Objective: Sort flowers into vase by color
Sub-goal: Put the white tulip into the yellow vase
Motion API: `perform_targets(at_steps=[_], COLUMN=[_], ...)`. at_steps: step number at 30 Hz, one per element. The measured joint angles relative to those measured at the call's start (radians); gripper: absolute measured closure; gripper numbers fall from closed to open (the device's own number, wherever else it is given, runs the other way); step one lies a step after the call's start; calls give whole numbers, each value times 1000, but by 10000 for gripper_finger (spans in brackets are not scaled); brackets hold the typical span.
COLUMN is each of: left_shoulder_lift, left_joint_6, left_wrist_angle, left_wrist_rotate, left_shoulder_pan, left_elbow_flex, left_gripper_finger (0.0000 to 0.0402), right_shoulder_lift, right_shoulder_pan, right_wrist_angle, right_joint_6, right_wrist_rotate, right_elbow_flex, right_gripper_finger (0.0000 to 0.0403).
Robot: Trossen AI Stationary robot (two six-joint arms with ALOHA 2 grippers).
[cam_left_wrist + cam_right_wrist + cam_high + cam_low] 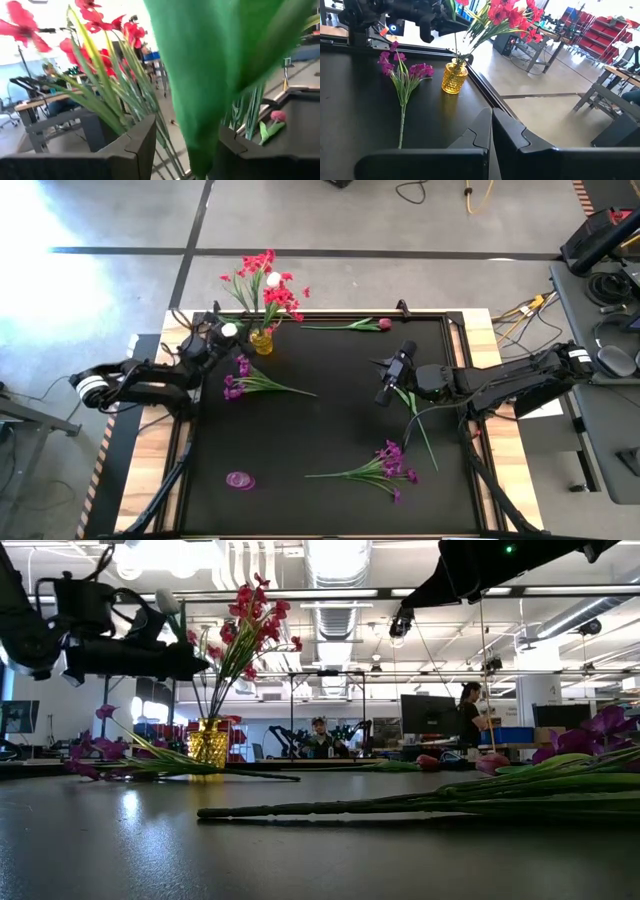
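A yellow glass vase (262,341) stands at the table's far left and holds red-pink flowers (268,288). My left gripper (232,332) hovers right beside it above the rim, open around a green sprig (210,75). A white bud (229,330) shows just over the fingers. Two purple sprigs lie flat, one near the vase (248,383), one at the near right (385,467). A pink-budded flower (362,325) lies at the far edge. My right gripper (384,396) hangs shut and empty over the table's middle right. My left gripper has a broad green leaf (200,145) of the sprig between its two fingers, which come about level from the table's left. The sprig stands upright, and its thin stem (455,47) runs down into the yellow vase's mouth. The leaf hides whether the stem is between the fingers.
A small round purple glass piece (240,480) sits near the front left. A leafy, pink-budded flower (422,428) lies under my right arm. The mat's middle (320,420) is bare. People and desks (318,735) show in the room beyond the far edge.
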Motion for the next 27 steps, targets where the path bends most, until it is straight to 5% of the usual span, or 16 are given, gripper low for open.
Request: perform_targets(at_steps=[17,27], left_shoulder_lift=[-242,-286], left_joint_6=[-25,-5], left_wrist_angle=[-799,-1004], left_wrist_rotate=[-6,-8], left_shoulder_pan=[0,0], left_elbow_flex=[322,406], left_gripper_finger=[338,265], right_shoulder_lift=[0,0], right_shoulder_pan=[0,0], right_wrist_angle=[-1,-2], right_joint_6=[-3,-4], right_wrist_rotate=[0,0], right_elbow_flex=[0,0], right_gripper_finger=[394,394])
